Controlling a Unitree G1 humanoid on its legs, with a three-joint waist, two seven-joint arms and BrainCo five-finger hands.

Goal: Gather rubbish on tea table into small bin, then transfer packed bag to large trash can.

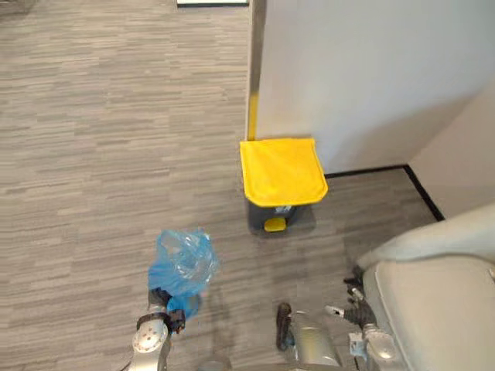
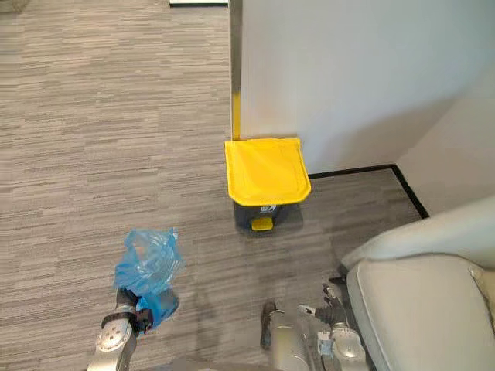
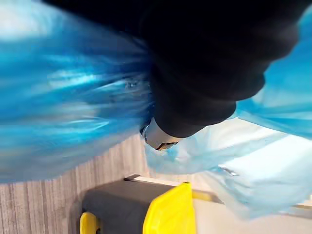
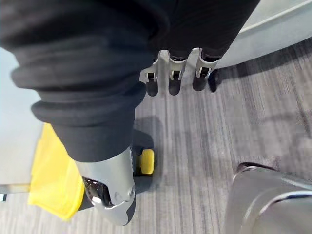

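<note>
Left eye view: one blue plastic bag (image 1: 183,261) bunches at the end of the left hand (image 1: 164,298), above the grey striped floor (image 1: 93,154). The plastic swallows the hand, so I cannot tell how it grips. One trash can (image 1: 258,216) stands against the white wall (image 1: 371,77), ahead and to the right of the bag and well apart from it. Its one yellow lid (image 1: 282,170) lies closed on top, and one yellow pedal (image 1: 274,224) sticks out at its foot. One pale cushioned seat (image 1: 433,301) sits at the lower right. In the right wrist view, the right hand (image 4: 170,78) hangs with straight fingers side by side, the thumb apart, holding nothing.
</note>
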